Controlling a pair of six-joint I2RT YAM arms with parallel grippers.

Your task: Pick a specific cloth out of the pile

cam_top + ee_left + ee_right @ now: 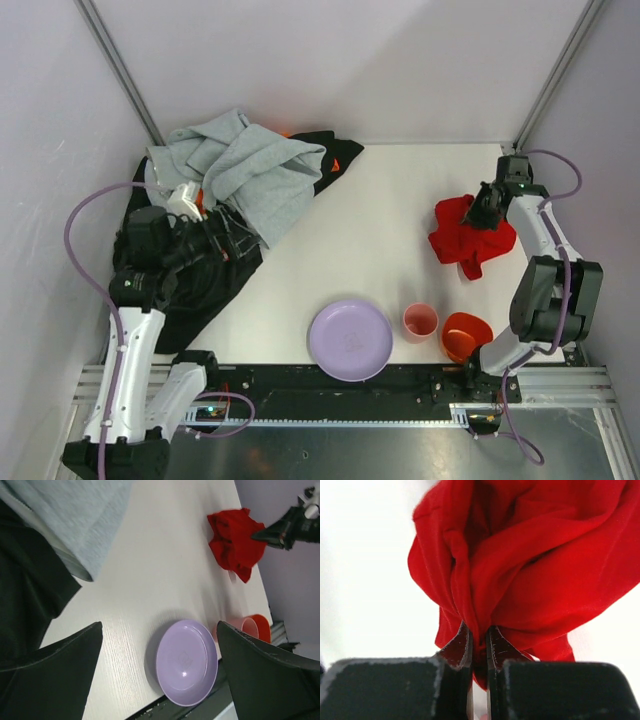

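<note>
The red cloth (468, 235) lies bunched at the right side of the table, apart from the pile (235, 175) at the back left. It also shows in the left wrist view (234, 542) and fills the right wrist view (530, 560). My right gripper (487, 208) is shut on a fold of the red cloth, pinched between its fingertips (461, 647). My left gripper (215, 240) is open and empty over the black garment (190, 285) at the pile's near edge. The light gray sweatshirt (250, 165) lies on top of the pile; only slivers of orange (335, 163) show.
A lilac plate (350, 339), a pink cup (420, 321) and an orange bowl (466, 335) stand along the table's near edge. The white walls stand behind and at both sides. In the left wrist view the plate (186, 661) lies between my fingers.
</note>
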